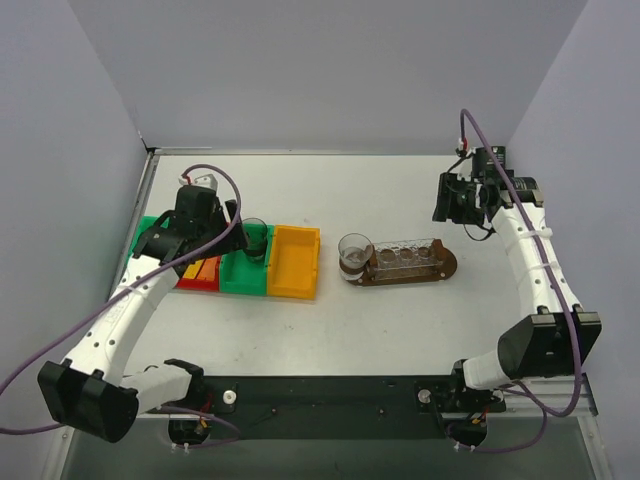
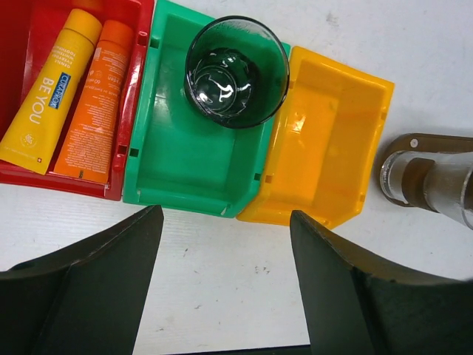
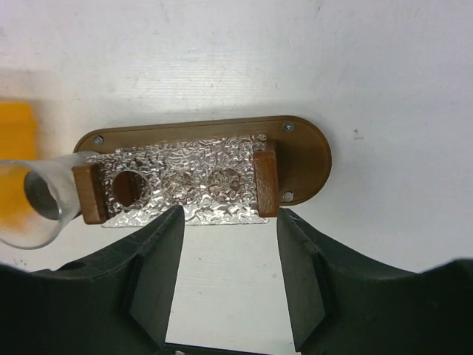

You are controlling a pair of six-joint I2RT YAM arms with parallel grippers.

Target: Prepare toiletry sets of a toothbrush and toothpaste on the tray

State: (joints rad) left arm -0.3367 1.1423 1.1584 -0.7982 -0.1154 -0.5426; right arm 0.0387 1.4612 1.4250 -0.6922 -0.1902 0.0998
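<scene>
Currently the yellow tapered toothpaste tube point(image 2: 46, 89) and the orange tapered toothpaste tube point(image 2: 94, 103) lie side by side in the red plastic bin point(image 2: 74, 185). They are left of and beyond the left gripper point(image 2: 225, 218), with their long axes running nearly away from its fingers. The left arm is nearer; its wrist points down, jaws wide apart and empty. The right gripper point(image 3: 229, 218) hovers over the dark-brown wooden tray point(image 3: 307, 155), jaws parted, holding nothing.

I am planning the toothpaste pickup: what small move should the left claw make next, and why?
Probably shift the open, empty left claw sideways over the red plastic bin, above the orange tapered tube. The claw faces the green plastic bin, while the tube lies in the red one.
</scene>
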